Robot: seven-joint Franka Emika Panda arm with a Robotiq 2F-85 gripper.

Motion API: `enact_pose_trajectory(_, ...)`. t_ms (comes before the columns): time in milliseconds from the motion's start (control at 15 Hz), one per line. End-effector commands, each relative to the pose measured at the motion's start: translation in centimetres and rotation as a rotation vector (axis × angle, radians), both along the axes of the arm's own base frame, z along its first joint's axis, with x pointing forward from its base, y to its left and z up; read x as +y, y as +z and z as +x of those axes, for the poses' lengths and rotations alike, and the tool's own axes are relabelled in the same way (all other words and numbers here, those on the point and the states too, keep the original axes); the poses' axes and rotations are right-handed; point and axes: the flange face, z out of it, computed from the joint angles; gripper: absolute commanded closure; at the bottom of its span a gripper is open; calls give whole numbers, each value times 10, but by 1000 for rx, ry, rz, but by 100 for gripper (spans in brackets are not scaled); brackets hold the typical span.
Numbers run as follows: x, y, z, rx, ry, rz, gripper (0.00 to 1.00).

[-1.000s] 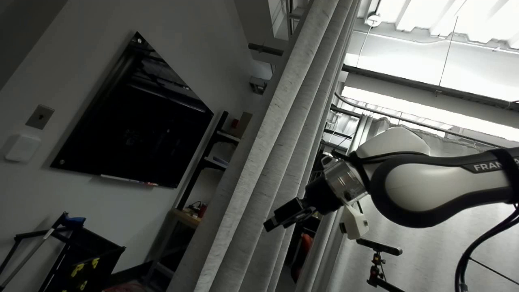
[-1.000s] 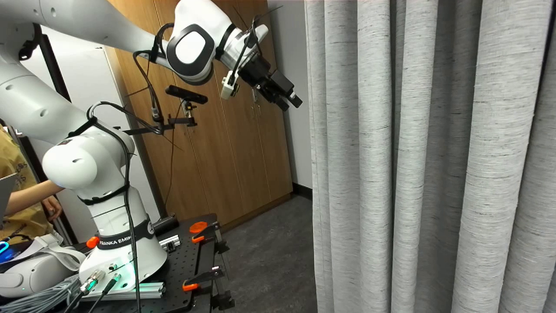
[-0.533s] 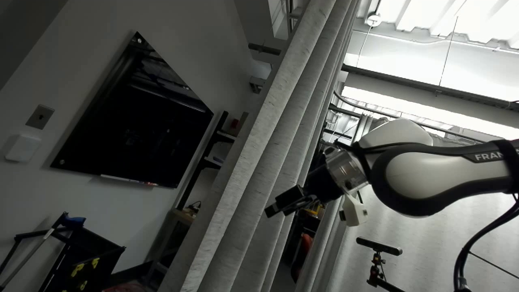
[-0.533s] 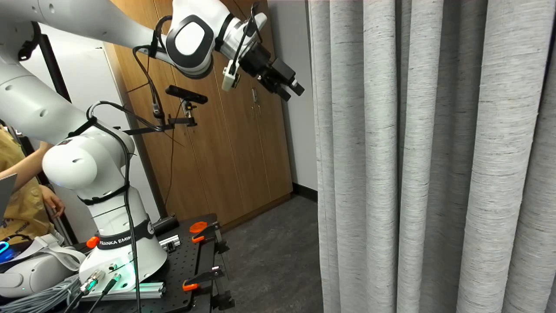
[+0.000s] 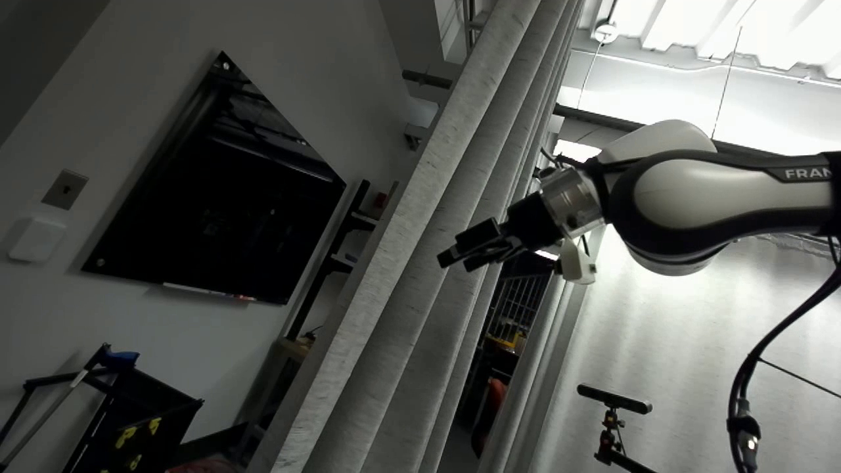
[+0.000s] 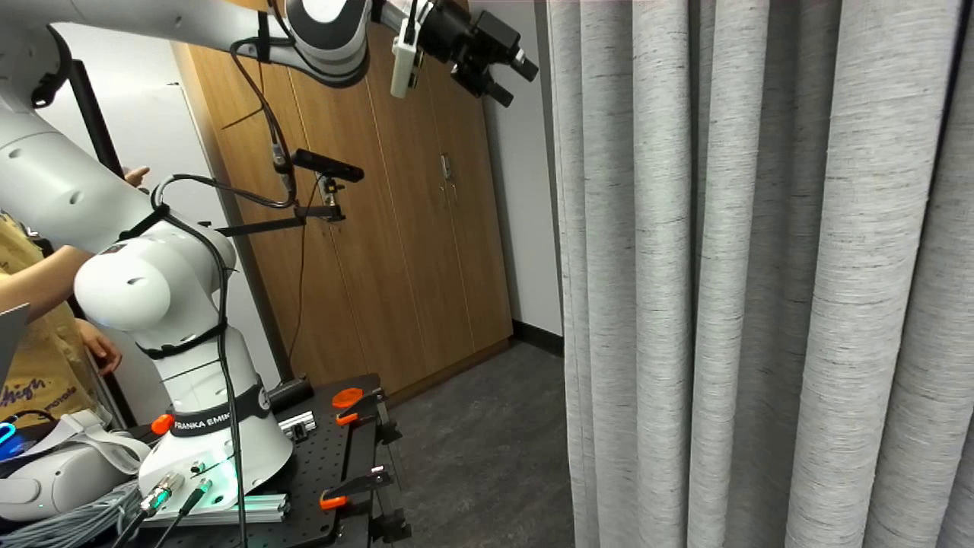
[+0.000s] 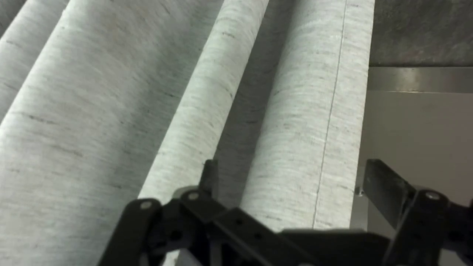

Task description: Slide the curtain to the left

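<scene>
The curtain (image 5: pixel 407 295) is tall, light grey and woven with deep vertical pleats; it also hangs in an exterior view (image 6: pixel 662 266) and fills much of the wrist view (image 7: pixel 295 129). My gripper (image 5: pixel 460 260) is black and raised high, in front of the pleats in that view. In an exterior view the gripper (image 6: pixel 514 84) is left of the curtain's free edge with a small gap. In the wrist view the gripper (image 7: pixel 292 162) is open, its fingers wide apart. The stitched edge pleat lies between the fingers in that picture; whether it is in reach cannot be told.
A camera on a bracket (image 6: pixel 327 165) stands below the arm. Wooden cabinets (image 6: pixel 380 251) are behind it. The black base table (image 6: pixel 319 464) has orange clamps. A person (image 6: pixel 46 327) stands at the left. A black screen (image 5: pixel 223 197) hangs on the wall.
The arm and gripper have risen clearly. The curtain's free edge has shifted a little away from the robot. The gripper holds nothing throughout. The person's arms have moved.
</scene>
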Motion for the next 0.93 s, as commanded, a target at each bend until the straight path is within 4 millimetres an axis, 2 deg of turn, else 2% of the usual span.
enact_pose_trajectory(0,16,34,27,-44,41,-19,0)
enact_pose_trajectory(400,17,58,55,-123,11,-72,0)
enact_pose_trajectory(867,27,60,71,-103,80,-71,0)
